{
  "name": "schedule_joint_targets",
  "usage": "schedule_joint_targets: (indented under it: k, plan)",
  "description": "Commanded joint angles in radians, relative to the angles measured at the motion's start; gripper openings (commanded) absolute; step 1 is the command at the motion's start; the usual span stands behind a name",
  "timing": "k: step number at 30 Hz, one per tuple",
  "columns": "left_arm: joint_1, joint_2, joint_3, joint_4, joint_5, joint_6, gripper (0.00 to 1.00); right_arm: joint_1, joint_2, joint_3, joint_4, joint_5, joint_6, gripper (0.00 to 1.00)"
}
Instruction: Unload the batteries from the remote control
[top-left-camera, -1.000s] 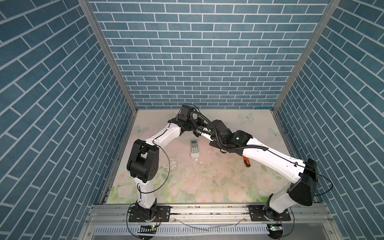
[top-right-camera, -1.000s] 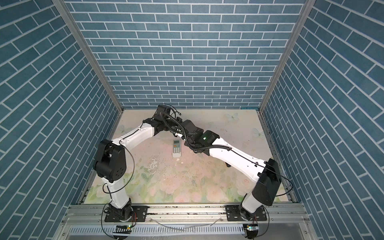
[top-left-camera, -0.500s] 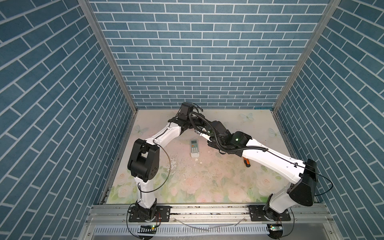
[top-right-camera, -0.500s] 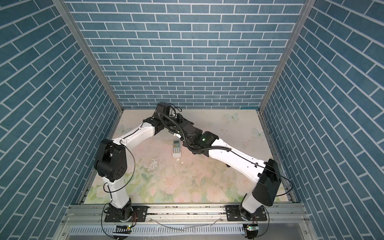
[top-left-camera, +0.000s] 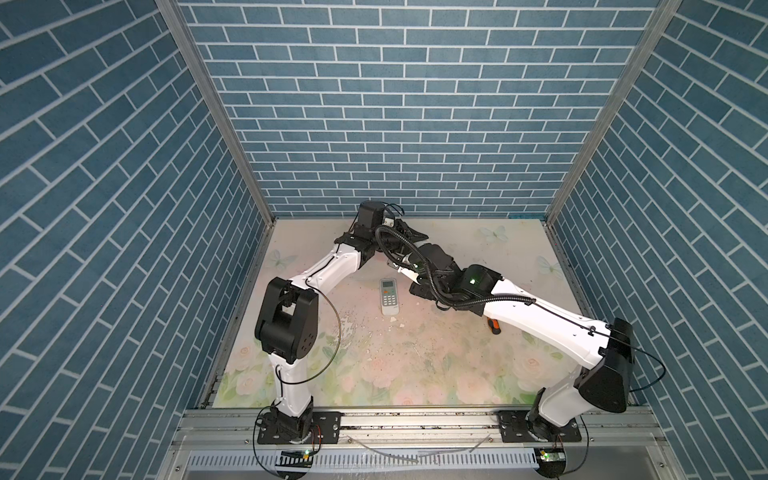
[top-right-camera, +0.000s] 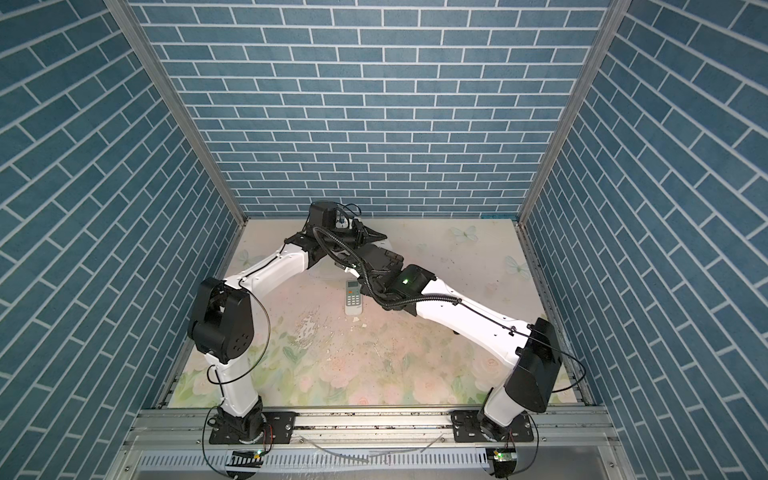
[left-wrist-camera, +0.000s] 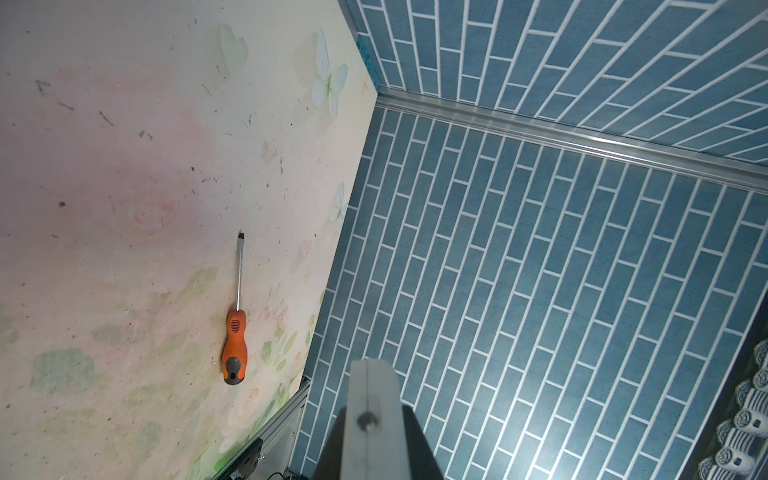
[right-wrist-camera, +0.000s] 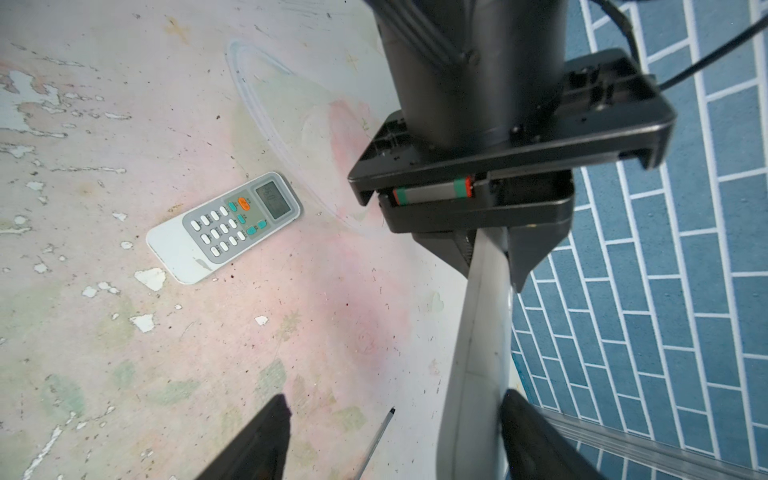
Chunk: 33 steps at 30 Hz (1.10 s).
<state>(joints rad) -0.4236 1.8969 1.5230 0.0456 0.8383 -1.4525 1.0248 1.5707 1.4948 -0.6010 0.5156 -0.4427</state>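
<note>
I see no batteries in any view (inside, I'd guess). The remote (top-left-camera: 389, 296) lies keys-up mid-frame on the tabletop (top-left-camera: 415, 365). My left gripper (right-wrist-camera: 488, 259) clamps a white slab (right-wrist-camera: 478, 353) edge-on; right gripper (right-wrist-camera: 397, 395) gapes wide around it. If that one clamp slips, the slab drops. Only the left wrist view shows the whole screwdriver (left-wrist-camera: 235, 345).

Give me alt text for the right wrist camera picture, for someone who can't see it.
The left gripper, jaws shut, holds a long white slab that reaches between the right gripper's open jaws. A white remote control lies buttons-up on the floral tabletop, a screwdriver shaft nearby.
</note>
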Motion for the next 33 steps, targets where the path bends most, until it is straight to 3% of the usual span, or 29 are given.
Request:
schedule_joint_targets:
  k: [1,8,14,17,19,25,28,33]
  plan:
    - [0.016,0.013,-0.027,0.137,-0.024,-0.038,0.00,0.011,-0.065,-0.012,-0.011,-0.017,0.042,0.84]
    - [0.035,0.028,-0.072,0.251,-0.048,-0.077,0.00,0.010,-0.148,-0.057,-0.008,-0.022,0.081,0.94]
    - [0.046,0.007,-0.141,0.356,-0.155,-0.037,0.00,-0.016,-0.211,-0.049,-0.018,-0.120,0.230,0.91]
    - [0.047,-0.029,-0.210,0.433,-0.250,0.008,0.00,-0.066,-0.220,-0.035,-0.020,-0.195,0.396,0.87]
    - [0.048,-0.055,-0.270,0.515,-0.319,0.024,0.00,-0.129,-0.234,-0.041,0.010,-0.306,0.560,0.83]
    - [0.041,-0.104,-0.462,0.791,-0.498,0.036,0.00,-0.289,-0.258,-0.198,0.294,-0.546,1.034,0.60]
    - [0.033,-0.112,-0.540,0.931,-0.584,0.038,0.00,-0.338,-0.242,-0.294,0.480,-0.613,1.212,0.56]
    - [0.012,-0.120,-0.604,1.060,-0.690,0.074,0.00,-0.378,-0.162,-0.380,0.727,-0.710,1.423,0.56]
